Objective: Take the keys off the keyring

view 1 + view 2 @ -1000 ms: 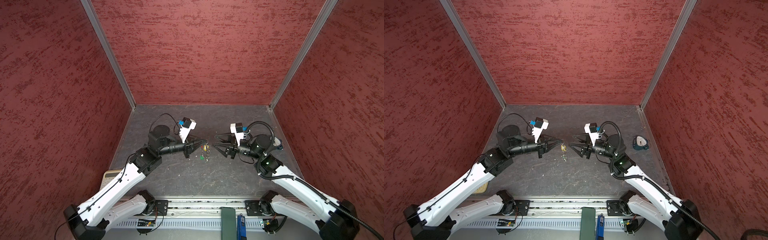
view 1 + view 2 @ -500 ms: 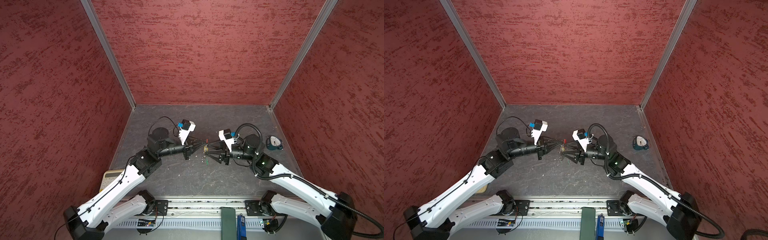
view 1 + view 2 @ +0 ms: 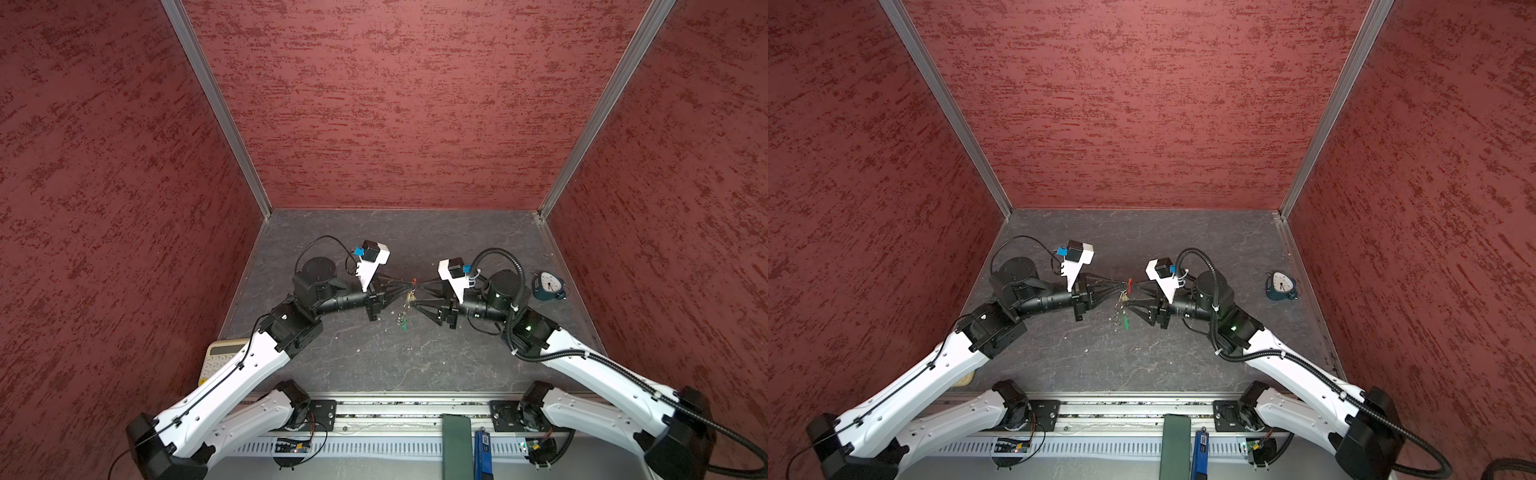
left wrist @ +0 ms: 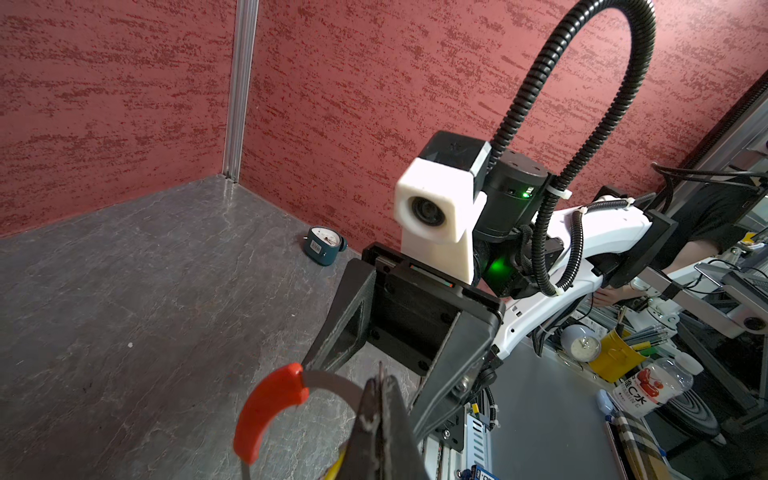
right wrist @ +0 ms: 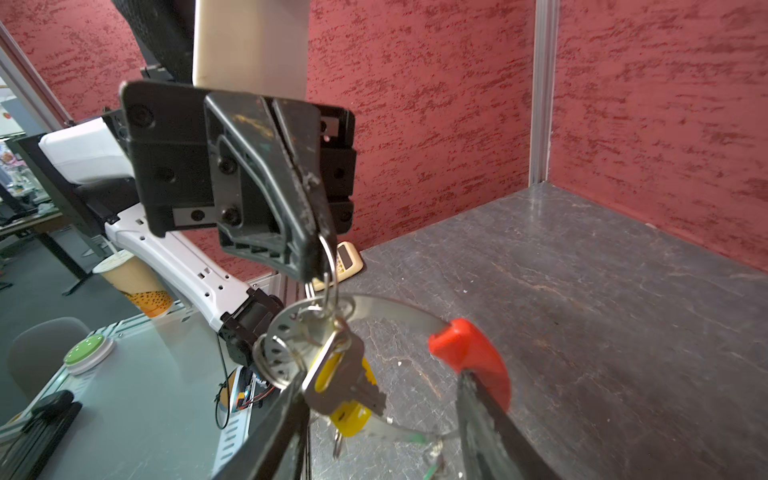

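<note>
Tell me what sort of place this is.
Probably a robotics lab cell: the left arm and right arm are mounted on a rail at the front of a grey table boxed in by red textured panels, and a yellow pen cup and drink bottle sit outside it.

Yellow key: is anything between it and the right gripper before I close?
Nothing visible: the yellow key hangs between the right gripper's open fingers. But the keyring's metal band crosses the same gap and its red sleeve sits by one finger, so closing may catch those too.
</note>
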You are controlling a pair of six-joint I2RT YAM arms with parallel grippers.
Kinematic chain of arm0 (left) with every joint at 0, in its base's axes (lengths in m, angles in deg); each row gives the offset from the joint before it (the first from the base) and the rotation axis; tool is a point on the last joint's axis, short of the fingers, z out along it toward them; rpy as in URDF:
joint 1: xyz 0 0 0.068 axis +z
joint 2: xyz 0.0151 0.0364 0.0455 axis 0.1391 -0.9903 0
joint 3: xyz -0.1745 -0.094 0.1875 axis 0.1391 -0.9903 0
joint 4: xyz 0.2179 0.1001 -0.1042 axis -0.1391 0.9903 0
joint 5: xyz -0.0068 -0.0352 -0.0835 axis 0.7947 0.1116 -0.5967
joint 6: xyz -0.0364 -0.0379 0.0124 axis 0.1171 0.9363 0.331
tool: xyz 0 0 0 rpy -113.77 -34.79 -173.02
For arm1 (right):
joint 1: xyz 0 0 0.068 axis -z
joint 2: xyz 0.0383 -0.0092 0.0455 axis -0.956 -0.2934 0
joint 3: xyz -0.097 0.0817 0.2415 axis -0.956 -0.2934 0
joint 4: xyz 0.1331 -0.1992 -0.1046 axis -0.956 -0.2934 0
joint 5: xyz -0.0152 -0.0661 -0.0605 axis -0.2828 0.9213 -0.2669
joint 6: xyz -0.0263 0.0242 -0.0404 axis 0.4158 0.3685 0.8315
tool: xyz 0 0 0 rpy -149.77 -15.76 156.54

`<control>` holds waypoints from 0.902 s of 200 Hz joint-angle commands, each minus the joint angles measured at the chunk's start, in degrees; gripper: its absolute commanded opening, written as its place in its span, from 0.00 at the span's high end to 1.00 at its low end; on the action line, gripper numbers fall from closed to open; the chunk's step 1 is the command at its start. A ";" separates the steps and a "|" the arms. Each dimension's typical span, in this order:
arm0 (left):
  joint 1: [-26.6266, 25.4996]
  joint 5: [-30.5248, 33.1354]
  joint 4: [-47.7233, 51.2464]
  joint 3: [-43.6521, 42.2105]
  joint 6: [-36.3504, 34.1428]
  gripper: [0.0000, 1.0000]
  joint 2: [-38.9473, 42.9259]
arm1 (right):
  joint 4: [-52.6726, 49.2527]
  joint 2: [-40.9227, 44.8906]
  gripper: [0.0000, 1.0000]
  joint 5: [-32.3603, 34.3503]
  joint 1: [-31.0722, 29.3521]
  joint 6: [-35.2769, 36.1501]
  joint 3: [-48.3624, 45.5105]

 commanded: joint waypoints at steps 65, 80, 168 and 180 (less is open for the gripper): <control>0.31 2.15 -14.41 -4.99 1.89 1.00 1.17 | 7.59 5.54 0.46 9.52 -0.41 -1.45 -4.25; 0.80 0.99 -14.84 -4.96 2.39 1.00 0.96 | 6.30 6.33 0.51 11.13 -0.44 -0.63 -4.55; 2.21 -1.70 -16.13 -5.00 4.68 1.00 -0.24 | 4.19 3.08 0.54 7.69 -1.72 0.97 -2.22; 2.14 -1.67 -16.13 -5.02 4.75 1.00 -0.26 | 4.18 2.73 0.52 7.62 -2.03 1.22 -1.82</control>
